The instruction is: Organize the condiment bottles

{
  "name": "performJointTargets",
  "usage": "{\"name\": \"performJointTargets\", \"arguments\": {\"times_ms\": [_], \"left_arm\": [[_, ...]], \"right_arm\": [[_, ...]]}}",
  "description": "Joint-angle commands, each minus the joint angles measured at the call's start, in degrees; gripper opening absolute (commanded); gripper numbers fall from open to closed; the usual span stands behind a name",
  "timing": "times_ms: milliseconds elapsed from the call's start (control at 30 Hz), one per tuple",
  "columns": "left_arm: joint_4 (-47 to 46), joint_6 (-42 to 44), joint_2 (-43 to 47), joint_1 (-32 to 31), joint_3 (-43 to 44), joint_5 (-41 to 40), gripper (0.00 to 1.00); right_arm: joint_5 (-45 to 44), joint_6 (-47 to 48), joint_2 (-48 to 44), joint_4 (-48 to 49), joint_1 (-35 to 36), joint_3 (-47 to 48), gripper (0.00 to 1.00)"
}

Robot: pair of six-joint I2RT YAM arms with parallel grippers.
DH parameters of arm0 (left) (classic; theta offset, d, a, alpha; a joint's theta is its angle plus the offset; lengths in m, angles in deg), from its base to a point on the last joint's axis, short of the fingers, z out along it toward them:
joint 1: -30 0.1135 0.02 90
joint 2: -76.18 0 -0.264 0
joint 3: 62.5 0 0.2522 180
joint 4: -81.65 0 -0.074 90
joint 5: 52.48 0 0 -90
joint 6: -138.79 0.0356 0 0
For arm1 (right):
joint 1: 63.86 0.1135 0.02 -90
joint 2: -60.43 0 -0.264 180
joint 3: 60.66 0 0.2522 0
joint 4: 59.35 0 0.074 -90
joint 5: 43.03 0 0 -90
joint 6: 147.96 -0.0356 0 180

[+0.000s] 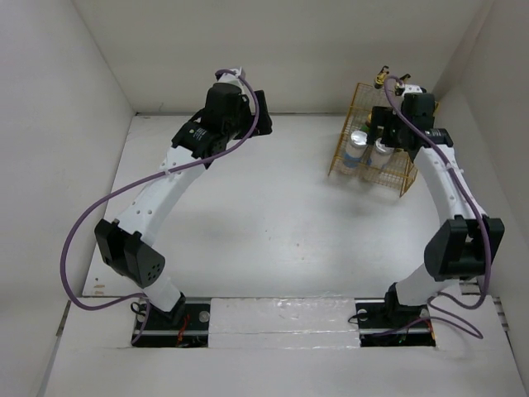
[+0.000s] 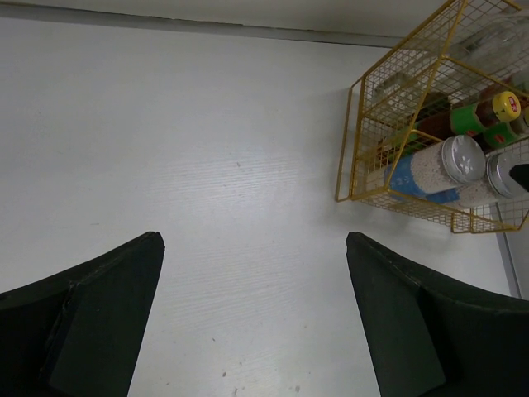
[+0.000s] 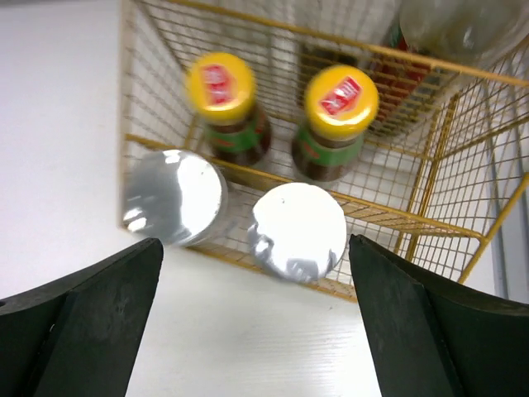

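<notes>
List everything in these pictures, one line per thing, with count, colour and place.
rack: one, yellow wire, far right of the table
shakers: two, silver lids, side by side in the rack's front row
sauce bottles: two, yellow caps with red marks, in the row behind the shakers
clear bottle: at least one, at the rack's back; exact count unclear
table: one, white, under everything
cables: two, purple, one along each arm
arms: two, white and black, bases at the near edge
left gripper: black, open, over bare table
right gripper: black, open, above the shakers
</notes>
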Motion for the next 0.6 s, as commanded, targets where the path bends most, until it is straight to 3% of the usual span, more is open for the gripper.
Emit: {"name": "performJointTargets", "arguments": {"times_ms": [0,133,333,567], "left_arm": [[-3.0,-0.6,2.1,0.0,-0.5,1.5,0.89],[-4.1,-1.8,3.8,0.0,-1.0,2.6,0.91],[-8.0,-4.4,10.8,0.0,-5.0,3.2,0.94],[-12.4,-5.8,21.4,0.0,-15.3,3.2,0.99]], "right_arm": [[-3.8,-0.6,-10.4,2.0,3.7,3.7,1.00],[-4.3,-0.6,-19.3,3.9,9.3,1.7,1.00],[3.2,0.0,-32.2,13.0,19.9,-7.3,1.00],[0.4,-0.5,-32.4,10.8,29.0,-11.0,1.00]]}}
